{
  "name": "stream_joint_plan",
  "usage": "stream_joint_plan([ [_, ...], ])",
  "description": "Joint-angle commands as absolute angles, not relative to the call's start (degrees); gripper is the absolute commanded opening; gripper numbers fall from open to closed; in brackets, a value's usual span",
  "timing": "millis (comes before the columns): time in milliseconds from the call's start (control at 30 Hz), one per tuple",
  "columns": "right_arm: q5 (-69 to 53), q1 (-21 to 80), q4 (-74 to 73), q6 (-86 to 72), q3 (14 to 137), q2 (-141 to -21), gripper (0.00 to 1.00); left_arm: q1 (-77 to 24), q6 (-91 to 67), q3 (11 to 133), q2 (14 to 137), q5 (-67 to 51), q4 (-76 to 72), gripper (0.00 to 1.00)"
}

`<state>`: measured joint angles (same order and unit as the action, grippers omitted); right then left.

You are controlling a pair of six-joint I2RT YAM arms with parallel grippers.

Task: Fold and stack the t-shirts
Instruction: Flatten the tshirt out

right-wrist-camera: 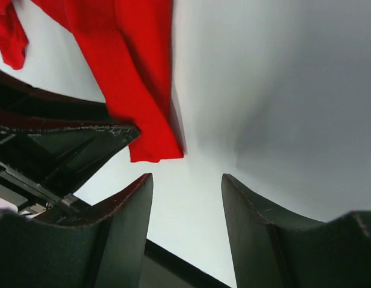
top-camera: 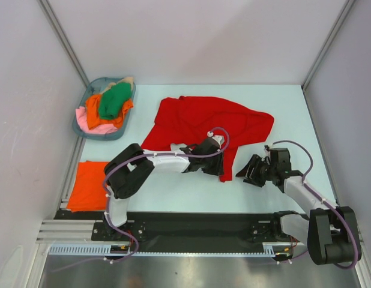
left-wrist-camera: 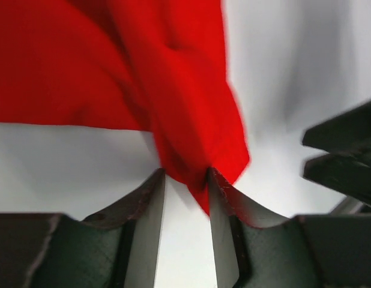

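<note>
**A:** Where is the bright red soft cloth t-shirt (top-camera: 209, 120)?

**B:** It lies rumpled across the middle of the pale counter (top-camera: 287, 108), nearer the far edge. One narrow strip of it trails down toward the near edge.

**A:** And the left gripper (left-wrist-camera: 185, 174)?

**B:** It reaches in from the near left. Its jaws pinch the tip of that trailing strip, and its wrist view shows red cloth squeezed between the two fingers.

**A:** The right gripper (right-wrist-camera: 187, 178)?

**B:** It sits low over bare counter, just to the right of the same red tip and pointing toward it. Its jaws are spread with nothing between them, and they are not touching the cloth.

**A:** What about the other shirts?

**B:** The blue-grey plastic basket (top-camera: 79, 129) sits in the far left corner. It holds a crumpled green cloth t-shirt (top-camera: 113, 102) on top of a crumpled orange cloth t-shirt (top-camera: 104, 118). A pink cloth t-shirt (top-camera: 81, 117) shows at the basket's left side and a beige cloth t-shirt (top-camera: 126, 80) at its far end. A flat orange cloth t-shirt (top-camera: 89, 185) lies as a neat rectangle by the near left corner, well apart from the red one.
</note>
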<state>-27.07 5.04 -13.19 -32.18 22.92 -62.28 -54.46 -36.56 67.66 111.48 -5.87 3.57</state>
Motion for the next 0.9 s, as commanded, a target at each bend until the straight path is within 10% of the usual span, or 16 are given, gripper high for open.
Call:
stream_joint_plan([
  [0, -30.67, 5.45, -8.27, -34.36, 22.15, -62.22, 0.55, -53.0, -36.65, 69.53, 112.85, -3.69, 5.63, 0.4],
  [867, -31.38, 11.34, 10.02, -39.81, 19.42, -77.87, 0.48, -50.36, -36.65, 64.86, 113.29, -4.57, 1.84, 0.4],
])
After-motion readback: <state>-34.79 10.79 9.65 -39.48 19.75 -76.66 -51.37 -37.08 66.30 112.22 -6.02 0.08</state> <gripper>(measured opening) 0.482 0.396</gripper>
